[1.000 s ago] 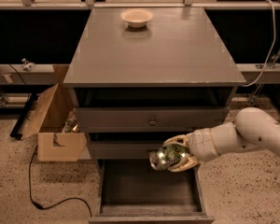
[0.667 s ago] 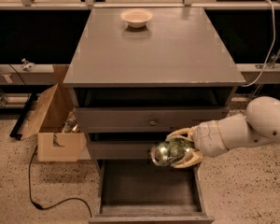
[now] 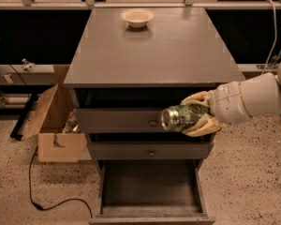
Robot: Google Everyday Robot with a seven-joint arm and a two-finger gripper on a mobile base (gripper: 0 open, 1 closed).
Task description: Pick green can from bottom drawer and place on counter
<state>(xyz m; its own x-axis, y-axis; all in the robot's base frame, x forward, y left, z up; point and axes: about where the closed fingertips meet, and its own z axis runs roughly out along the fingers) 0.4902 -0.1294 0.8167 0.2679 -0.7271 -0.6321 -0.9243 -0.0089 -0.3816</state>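
Observation:
My gripper [image 3: 193, 114] is shut on the green can [image 3: 180, 117], a shiny dark-green can held on its side with its silver end facing left. It hangs in the air in front of the upper knobbed drawer, on the right side of the cabinet, below the counter's front edge. The bottom drawer [image 3: 151, 214] is pulled open below, and its dark floor shows nothing in it. The counter [image 3: 154, 48] is the flat grey cabinet top above the can. My white arm comes in from the right.
A cream bowl [image 3: 137, 17] sits at the back of the counter. An open cardboard box [image 3: 54, 125] stands on the floor left of the cabinet, with a black cable [image 3: 51, 201] trailing in front. Two shut drawers with knobs [image 3: 152, 123] are above the open one.
My gripper has risen with the green can from in front of the lower knobbed drawer to the level of the upper one, and shifted slightly right.

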